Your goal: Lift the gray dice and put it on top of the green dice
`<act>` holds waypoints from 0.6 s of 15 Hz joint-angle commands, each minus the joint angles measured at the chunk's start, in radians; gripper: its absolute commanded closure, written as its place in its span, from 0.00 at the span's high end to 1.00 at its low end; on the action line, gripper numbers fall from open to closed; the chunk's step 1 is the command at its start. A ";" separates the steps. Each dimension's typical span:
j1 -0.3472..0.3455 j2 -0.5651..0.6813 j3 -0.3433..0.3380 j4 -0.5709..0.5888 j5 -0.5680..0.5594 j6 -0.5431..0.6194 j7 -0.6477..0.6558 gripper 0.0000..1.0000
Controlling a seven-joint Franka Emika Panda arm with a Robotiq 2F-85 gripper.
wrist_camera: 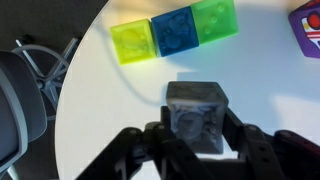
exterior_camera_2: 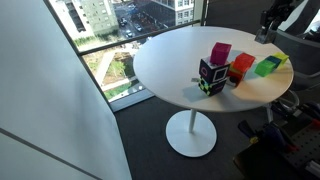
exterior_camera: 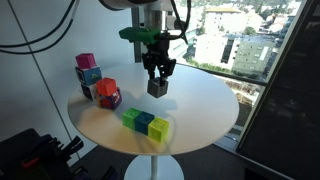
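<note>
Likely a high-rise office: tall windows (exterior_camera: 215, 25) overlooking city buildings (exterior_camera: 245, 52), round white table (exterior_camera: 200, 105).

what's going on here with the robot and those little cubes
The robot arm's hand is shut on the gray dice, apparently lifted slightly off the round white table. The green dice sits at one end of a row of three, next to the teal cube, with nothing on top yet.
</note>
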 commanded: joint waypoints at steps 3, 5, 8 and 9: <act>0.016 -0.092 0.014 -0.044 0.001 -0.066 -0.132 0.27; 0.022 -0.116 0.017 -0.063 -0.003 -0.075 -0.167 0.27; 0.029 -0.154 0.017 -0.102 -0.020 -0.067 -0.183 0.27; 0.030 -0.166 0.017 -0.117 -0.027 -0.057 -0.180 0.27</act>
